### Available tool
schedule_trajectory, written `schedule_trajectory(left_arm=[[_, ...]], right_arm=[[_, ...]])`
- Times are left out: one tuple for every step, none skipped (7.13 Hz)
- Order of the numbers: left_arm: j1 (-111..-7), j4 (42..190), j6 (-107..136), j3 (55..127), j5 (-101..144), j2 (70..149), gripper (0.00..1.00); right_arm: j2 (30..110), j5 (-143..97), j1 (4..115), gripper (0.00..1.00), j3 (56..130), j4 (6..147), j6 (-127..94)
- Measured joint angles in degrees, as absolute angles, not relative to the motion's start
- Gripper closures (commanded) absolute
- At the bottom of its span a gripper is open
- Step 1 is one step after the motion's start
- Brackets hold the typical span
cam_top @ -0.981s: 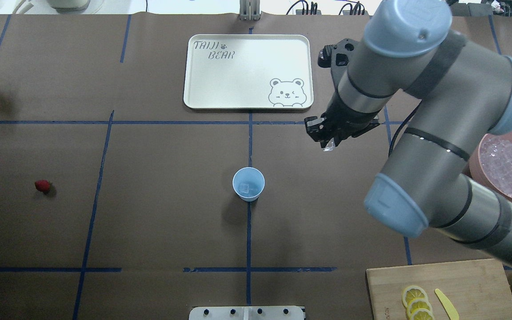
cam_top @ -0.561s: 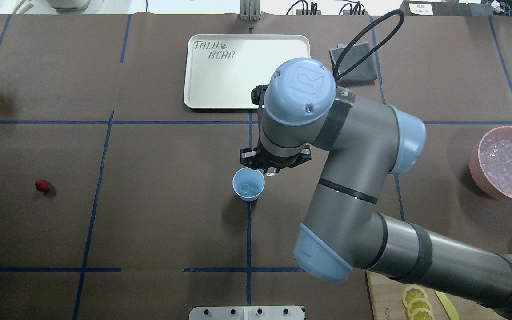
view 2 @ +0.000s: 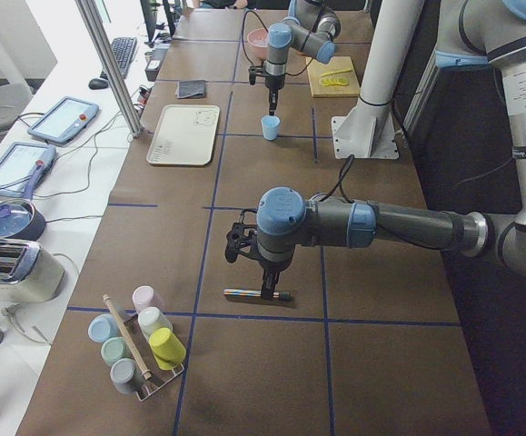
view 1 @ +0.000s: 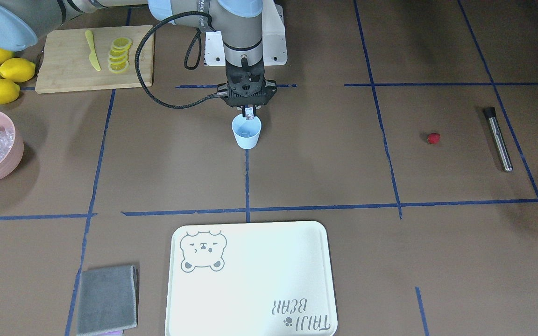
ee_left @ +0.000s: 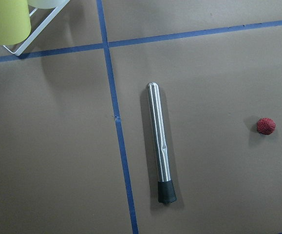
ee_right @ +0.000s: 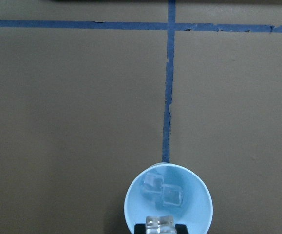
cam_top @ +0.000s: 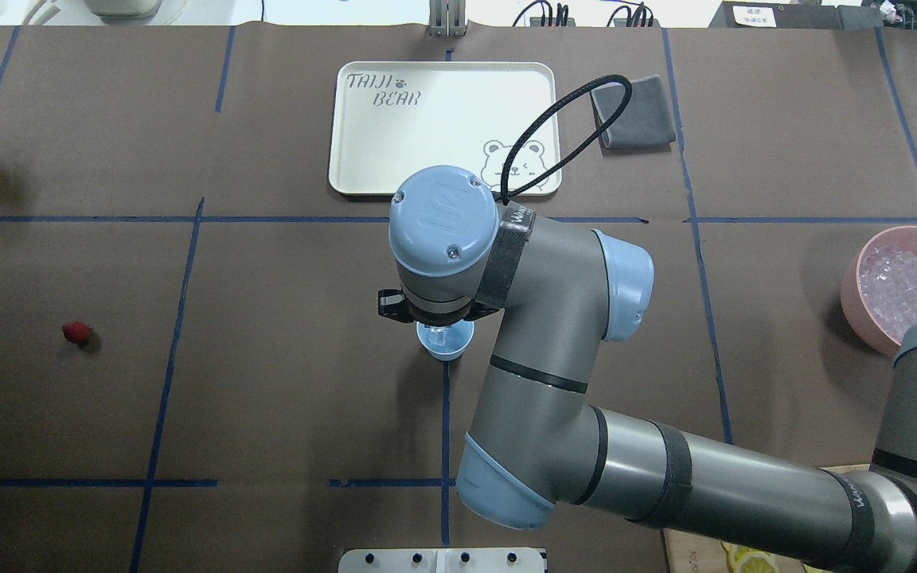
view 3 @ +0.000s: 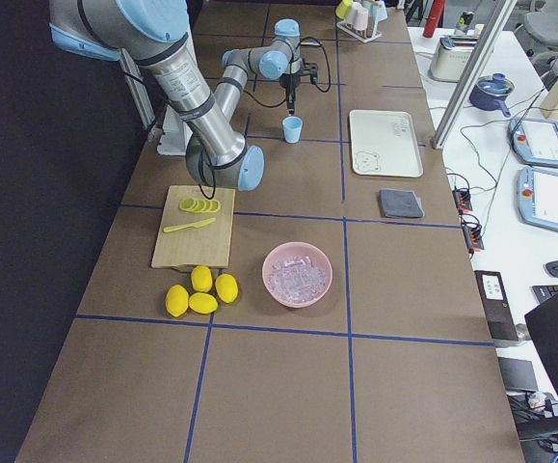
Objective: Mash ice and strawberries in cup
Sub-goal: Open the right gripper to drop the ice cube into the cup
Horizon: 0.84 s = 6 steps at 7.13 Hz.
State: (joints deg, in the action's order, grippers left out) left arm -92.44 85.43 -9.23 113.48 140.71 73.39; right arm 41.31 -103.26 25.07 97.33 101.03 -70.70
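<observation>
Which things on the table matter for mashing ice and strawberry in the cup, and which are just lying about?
Job: cup, ice cube in the right pincer, strawberry, metal rod, pink bowl of ice.
Lying about: tray, cloth, lemons, cutting board, cup rack.

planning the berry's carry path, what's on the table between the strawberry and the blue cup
Nothing stands there. In the front-facing view, only bare brown table cover and one blue tape line separate the strawberry from the cup.
</observation>
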Motion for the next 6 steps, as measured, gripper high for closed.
schedule_trajectory(left_arm=[[-92.3, 85.4, -9.2, 113.5, 140.7, 73.4, 0.00], [-92.3, 85.4, -9.2, 113.4, 140.7, 73.4, 0.00], [-92.3, 85.4, -9.2, 113.4, 140.7, 73.4, 0.00], [-92.3, 85.4, -9.2, 113.4, 140.7, 73.4, 0.00], [-92.3, 85.4, -9.2, 113.5, 140.7, 73.4, 0.00], [-92.3, 85.4, -9.2, 113.5, 140.7, 73.4, 0.00]], right_arm=[[41.4, -103.0, 24.9, 0.00, 97.2, 101.0, -70.7], [41.5, -102.6, 24.7, 0.00, 97.3, 101.0, -70.8], [41.4, -102.3, 24.6, 0.00, 97.3, 101.0, -70.8], [41.4, -102.1, 24.6, 0.00, 97.3, 100.9, -70.8], [41.5, -102.1, 24.6, 0.00, 97.4, 100.9, -70.7], [41.5, -102.2, 25.2, 0.00, 97.7, 101.0, -70.4]])
